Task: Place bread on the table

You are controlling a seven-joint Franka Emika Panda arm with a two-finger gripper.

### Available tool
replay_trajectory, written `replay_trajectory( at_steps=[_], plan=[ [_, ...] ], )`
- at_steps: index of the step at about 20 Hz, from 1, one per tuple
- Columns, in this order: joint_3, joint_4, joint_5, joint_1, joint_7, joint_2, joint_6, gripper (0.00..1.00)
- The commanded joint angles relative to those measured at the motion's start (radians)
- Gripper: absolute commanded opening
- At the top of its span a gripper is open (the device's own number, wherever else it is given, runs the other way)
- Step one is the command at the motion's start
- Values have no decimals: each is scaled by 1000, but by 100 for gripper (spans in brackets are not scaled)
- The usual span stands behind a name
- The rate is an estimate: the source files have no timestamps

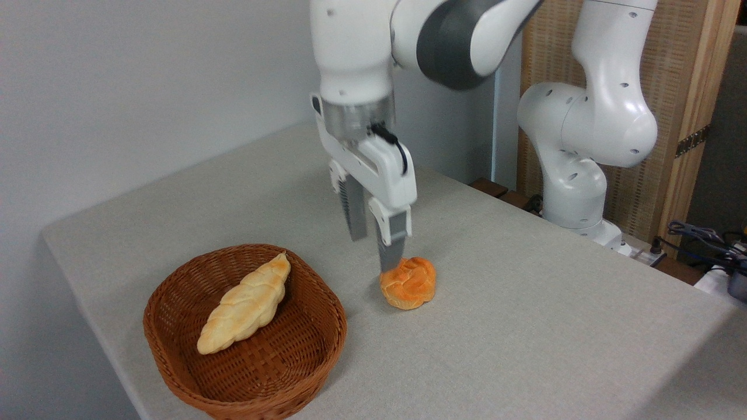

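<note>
The bun [408,282] sits on the table [525,326], just right of the basket [175,344] and clear of its rim. The gripper [373,251] hangs over the bun's left edge with its fingers spread and nothing between them; the nearer fingertip looks to be at or just above the crust — I cannot tell if it touches. The placing seems done, so the good move is a straight lift, no sideways drag that could roll the bun. A pale loaf [245,303] lies in the basket, well out of the way — nothing blocks a rise.
</note>
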Motion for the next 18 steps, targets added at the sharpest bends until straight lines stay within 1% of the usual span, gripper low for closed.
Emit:
replay_trajectory(
  at_steps=[1,3,5,8,10,11,12,15,18],
  plan=[
    [5,244,8,-1,-108,89,-137,100],
    [3,353,7,-1,-150,130,-157,100],
    [0,462,5,-3,-179,188,-208,100],
    [-12,585,11,-3,-187,256,-280,100],
    [-14,626,11,-3,-224,288,-317,100],
    [-23,646,11,-3,-257,307,-334,100],
    [-33,651,13,-3,-267,314,-346,100],
    [-37,663,13,-3,-267,325,-358,100],
    [-27,747,11,-3,-250,363,-442,100]
  ],
)
